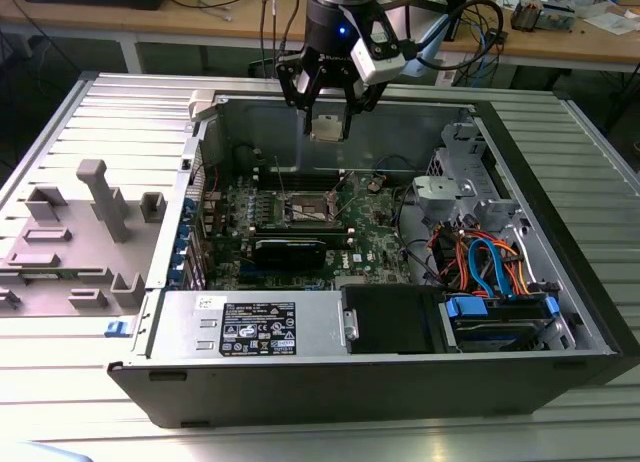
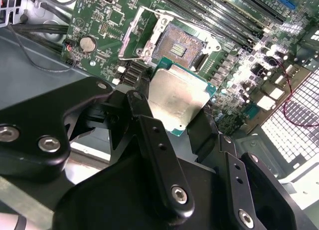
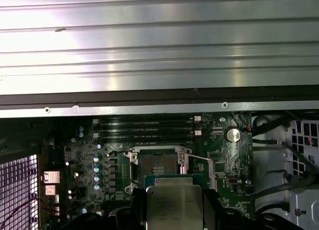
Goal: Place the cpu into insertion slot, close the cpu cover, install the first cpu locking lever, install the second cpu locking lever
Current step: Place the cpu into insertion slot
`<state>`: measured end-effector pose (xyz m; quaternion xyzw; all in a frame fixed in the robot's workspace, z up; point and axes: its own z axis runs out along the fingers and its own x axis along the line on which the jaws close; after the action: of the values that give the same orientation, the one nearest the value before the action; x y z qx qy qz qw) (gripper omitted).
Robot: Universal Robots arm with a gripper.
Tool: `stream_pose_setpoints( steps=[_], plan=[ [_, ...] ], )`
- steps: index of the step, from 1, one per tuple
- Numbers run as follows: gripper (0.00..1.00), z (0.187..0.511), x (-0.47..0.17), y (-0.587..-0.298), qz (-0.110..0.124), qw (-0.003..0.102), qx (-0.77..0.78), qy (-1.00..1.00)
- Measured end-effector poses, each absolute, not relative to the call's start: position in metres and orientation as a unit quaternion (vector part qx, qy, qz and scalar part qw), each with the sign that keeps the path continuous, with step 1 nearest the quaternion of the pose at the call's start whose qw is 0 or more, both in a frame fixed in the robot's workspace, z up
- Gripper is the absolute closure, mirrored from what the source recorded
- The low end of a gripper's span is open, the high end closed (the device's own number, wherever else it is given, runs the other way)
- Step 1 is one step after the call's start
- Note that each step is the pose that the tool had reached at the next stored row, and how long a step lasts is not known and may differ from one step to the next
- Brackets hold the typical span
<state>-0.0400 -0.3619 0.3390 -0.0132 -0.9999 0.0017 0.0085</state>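
Well above the insertion slot [image 2: 180, 47], the gripper [image 1: 328, 117] clamps the cpu [image 2: 177, 98] by two edges; any tilt or offset on descent would likely damage that slot.

No legible txt; black label [image 1: 258, 329] on PSU [image 1: 319, 323] unreadable.

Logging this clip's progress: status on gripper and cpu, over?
Gripper, jaws shut on cpu, hovering above motherboard. Insertion slot open and empty, cpu not yet seated. Nothing seen between them.
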Motion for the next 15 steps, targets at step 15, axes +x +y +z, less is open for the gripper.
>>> stream_pose_setpoints(
  steps=[15],
  plan=[
    [0.45,0.3381,-0.04,-0.362,0.005,0.008,-0.013,-1.0]
  ],
)
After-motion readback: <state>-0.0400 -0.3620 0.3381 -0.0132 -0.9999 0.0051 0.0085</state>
